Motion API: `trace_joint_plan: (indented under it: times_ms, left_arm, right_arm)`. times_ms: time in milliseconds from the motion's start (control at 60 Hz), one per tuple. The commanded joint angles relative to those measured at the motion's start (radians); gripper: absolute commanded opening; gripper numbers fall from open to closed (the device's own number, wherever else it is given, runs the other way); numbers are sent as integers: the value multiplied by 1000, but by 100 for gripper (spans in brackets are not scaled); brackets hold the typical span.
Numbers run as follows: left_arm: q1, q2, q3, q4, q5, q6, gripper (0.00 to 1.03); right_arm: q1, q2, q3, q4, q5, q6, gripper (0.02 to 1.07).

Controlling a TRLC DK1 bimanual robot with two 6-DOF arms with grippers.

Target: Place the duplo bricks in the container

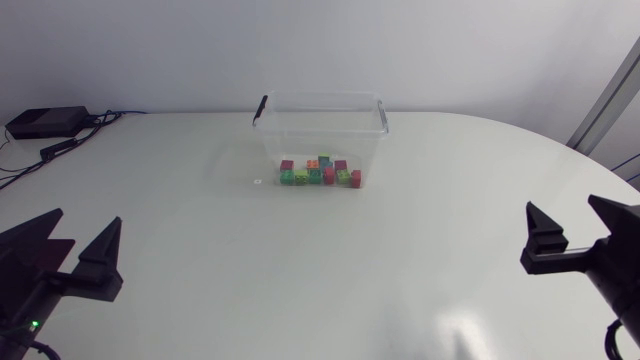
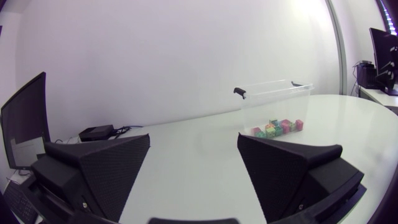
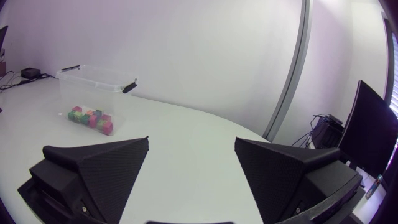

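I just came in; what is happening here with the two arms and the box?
Nothing is being handled right now. The left gripper and the right gripper are both open and empty, one at each side of the table, far from the clear container. The coloured duplo bricks appear to lie together on its floor, seen through the wall.

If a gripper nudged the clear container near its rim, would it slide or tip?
Probably slide: the container looks wide with a flat base on the smooth table. Its thin clear walls suggest it is light and may flex. The bricks low at its base should add little weight.
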Motion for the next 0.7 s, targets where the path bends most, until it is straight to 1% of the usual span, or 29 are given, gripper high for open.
trace_joint_plan:
  times_ms: [0,383,683]
  left_arm:
    - [-11,-6,-36,30,-11,-52,98]
    - [-42,-4,-111,113,-46,-185,98]
    - [-42,-4,-111,113,-46,-185,98]
  right_arm:
    - [-10,-44,-57,32,-19,57,102]
    - [-28,-249,-249,116,-131,203,102]
    - [-28,-249,-249,116,-131,203,102]
